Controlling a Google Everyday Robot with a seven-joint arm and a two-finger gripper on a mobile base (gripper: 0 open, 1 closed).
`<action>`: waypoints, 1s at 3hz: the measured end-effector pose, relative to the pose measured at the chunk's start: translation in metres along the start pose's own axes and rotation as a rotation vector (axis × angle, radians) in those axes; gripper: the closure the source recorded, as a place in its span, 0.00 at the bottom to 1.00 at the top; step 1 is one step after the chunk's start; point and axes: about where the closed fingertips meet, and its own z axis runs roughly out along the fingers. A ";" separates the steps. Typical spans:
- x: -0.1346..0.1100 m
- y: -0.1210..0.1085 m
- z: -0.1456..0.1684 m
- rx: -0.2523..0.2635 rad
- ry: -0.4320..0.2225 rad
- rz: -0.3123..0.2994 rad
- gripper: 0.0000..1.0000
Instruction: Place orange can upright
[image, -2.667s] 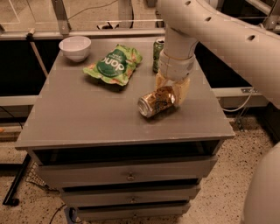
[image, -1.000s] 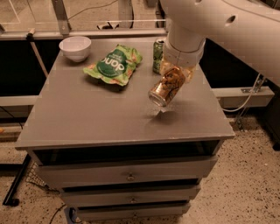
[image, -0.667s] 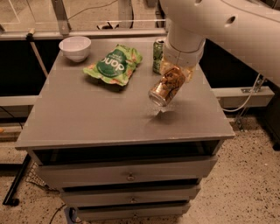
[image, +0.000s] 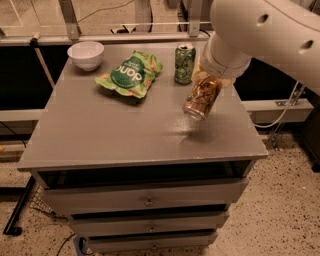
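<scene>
Grey and matt, the flat surface (image: 100, 130) tops a cabinet of drawers. At its far left corner sits a round white bowl (image: 85, 54), smooth and glossy. Right of it lies a crinkled green bag (image: 131, 73), flattened, with pale print. Next stands a green can (image: 184, 63), a slim upright cylinder with a silver top. Just right of that, the orange can (image: 201, 97) hangs above the surface, tilted, its silver end facing down and forward, its patterned side shiny. The pincer (image: 212, 81) pinches its upper part, below a bulky white rounded arm (image: 260, 35).
</scene>
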 end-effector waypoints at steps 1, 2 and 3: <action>0.011 0.008 -0.010 0.121 0.089 -0.100 1.00; 0.015 0.009 -0.015 0.208 0.127 -0.168 1.00; 0.015 0.007 -0.018 0.213 0.134 -0.206 1.00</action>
